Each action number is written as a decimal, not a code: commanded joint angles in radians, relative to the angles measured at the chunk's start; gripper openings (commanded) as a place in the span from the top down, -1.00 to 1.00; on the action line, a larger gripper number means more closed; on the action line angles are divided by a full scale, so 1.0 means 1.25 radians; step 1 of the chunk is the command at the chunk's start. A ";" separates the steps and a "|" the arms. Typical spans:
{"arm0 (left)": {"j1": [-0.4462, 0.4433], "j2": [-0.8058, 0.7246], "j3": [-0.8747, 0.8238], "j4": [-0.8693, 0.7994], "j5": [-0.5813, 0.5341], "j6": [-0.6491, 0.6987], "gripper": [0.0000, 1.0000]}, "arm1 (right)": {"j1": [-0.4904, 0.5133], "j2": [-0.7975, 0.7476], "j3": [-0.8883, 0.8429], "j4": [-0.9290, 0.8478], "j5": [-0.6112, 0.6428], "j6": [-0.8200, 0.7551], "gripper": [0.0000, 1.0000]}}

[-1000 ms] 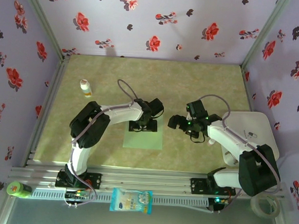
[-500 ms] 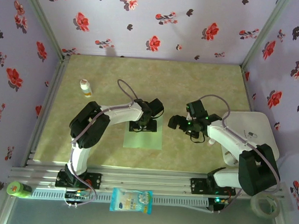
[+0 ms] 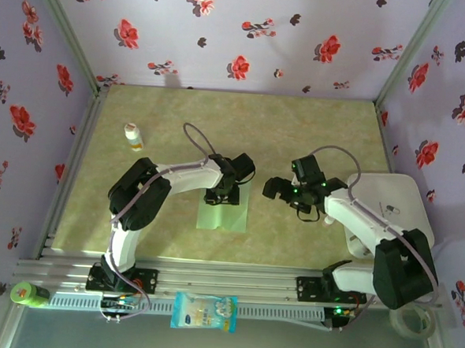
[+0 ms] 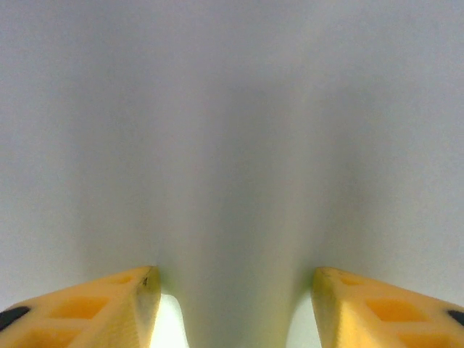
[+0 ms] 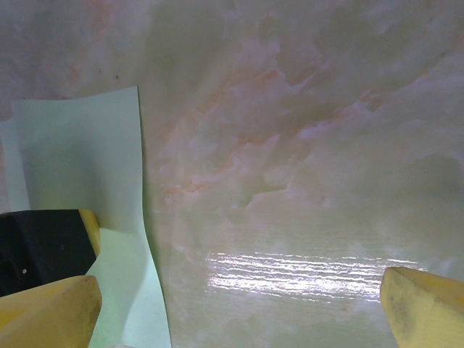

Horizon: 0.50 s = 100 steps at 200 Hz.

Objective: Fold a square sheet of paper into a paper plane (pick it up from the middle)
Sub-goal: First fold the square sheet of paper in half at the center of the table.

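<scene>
Paper, pale green, on the table right under the left gripper. Most of it sticking out from under that gripper on the side nearest the arm bases.

Left gripper pointing straight down, both yellow fingertips pressed on the paper. Fingers about half wide, with a plain gap between the tips. Soft hump of paper pushed up in that gap, running away from the tips. Not squeezed flat.

Right gripper just beside the paper, off to the left gripper's right, not touching the sheet. Low over the table. Fingers as wide as can be, nothing between them but bare, shiny table. From the right wrist, paper down by the left fingertip, its near edge a bit bent, with a black and yellow bit of the left gripper sitting on it.

Small white bottle well away from the left gripper, out on its left side and farther from the arm bases. Blue-and-white packet well behind both grippers, down at the near rail. White board behind the right gripper, under its arm.
</scene>
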<state>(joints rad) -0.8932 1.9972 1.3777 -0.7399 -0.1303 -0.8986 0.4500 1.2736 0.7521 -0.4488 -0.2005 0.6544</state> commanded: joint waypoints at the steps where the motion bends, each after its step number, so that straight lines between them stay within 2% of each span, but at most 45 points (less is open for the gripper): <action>1: -0.008 -0.019 -0.016 0.004 -0.022 0.011 -0.09 | 0.005 -0.025 0.007 0.003 0.047 0.005 -0.99; 17: -0.009 -0.034 -0.020 0.015 -0.024 0.014 0.06 | 0.005 -0.032 0.007 0.003 0.054 0.012 -0.99; 73: -0.008 -0.063 -0.038 0.052 -0.037 0.024 0.23 | 0.003 -0.089 0.000 -0.003 0.119 0.038 -0.99; 100: -0.009 -0.073 -0.035 0.056 -0.041 0.035 0.26 | 0.001 -0.139 -0.002 -0.046 0.204 0.067 -0.99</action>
<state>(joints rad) -0.8940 1.9469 1.3434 -0.6785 -0.1501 -0.8803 0.4500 1.1591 0.7517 -0.4488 -0.0746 0.6888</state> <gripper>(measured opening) 0.378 0.993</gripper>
